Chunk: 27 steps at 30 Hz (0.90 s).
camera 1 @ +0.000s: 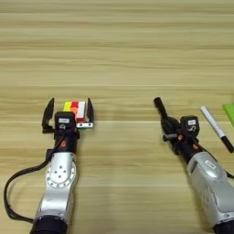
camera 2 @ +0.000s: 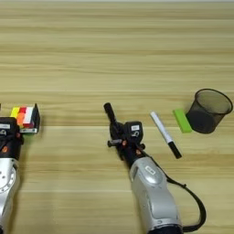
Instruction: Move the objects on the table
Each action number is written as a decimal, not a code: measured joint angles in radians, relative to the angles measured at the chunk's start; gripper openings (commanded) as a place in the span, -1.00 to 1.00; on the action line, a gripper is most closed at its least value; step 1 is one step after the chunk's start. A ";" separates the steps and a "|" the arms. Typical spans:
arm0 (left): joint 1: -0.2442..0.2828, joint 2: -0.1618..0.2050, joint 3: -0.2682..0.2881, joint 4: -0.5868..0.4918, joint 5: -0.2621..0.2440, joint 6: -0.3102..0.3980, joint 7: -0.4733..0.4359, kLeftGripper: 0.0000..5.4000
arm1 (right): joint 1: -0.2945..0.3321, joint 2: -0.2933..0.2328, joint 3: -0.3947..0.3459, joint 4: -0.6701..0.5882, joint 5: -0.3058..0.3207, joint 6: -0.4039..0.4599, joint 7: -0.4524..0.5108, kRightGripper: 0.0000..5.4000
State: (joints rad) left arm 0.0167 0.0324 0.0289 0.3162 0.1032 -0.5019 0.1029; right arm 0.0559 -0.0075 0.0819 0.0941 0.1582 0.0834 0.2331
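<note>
Grabbing stage: marker in hand, cube half-bracketed

My right gripper (camera 2: pixel 111 119) is clamped on the black marker (camera 2: pixel 109 111), well right of the cube (camera 1: pixel 77 113). Left gripper (camera 1: pixel 68 112) spread wide, cube against its right finger; next I'd close. White pen (camera 2: pixel 165 134) right of marker, on table (camera 2: pixel 117 55).

Left gripper (camera 1: pixel 68 114) spread around puzzle cube (camera 1: pixel 77 111).
</note>
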 measured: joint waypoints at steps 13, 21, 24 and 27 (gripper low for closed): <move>0.000 0.000 0.002 0.000 0.000 0.000 -0.001 1.00 | 0.021 -0.003 0.030 0.011 -0.063 -0.096 -0.008 -0.03; 0.000 0.000 0.002 0.000 0.000 0.000 -0.001 1.00 | 0.060 -0.035 0.028 -0.013 -0.117 -0.177 -0.016 0.29; 0.000 0.000 0.002 0.000 0.000 0.000 -0.001 1.00 | 0.062 -0.066 0.001 -0.039 -0.128 -0.202 -0.029 0.45; 0.000 -0.001 0.001 0.000 0.000 0.001 -0.001 1.00 | 0.064 -0.094 -0.019 -0.071 -0.128 -0.203 -0.028 0.61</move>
State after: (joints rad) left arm 0.0167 0.0317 0.0301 0.3158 0.1032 -0.5010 0.1018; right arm 0.1197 -0.1018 0.0629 0.0232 0.0298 -0.1199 0.2052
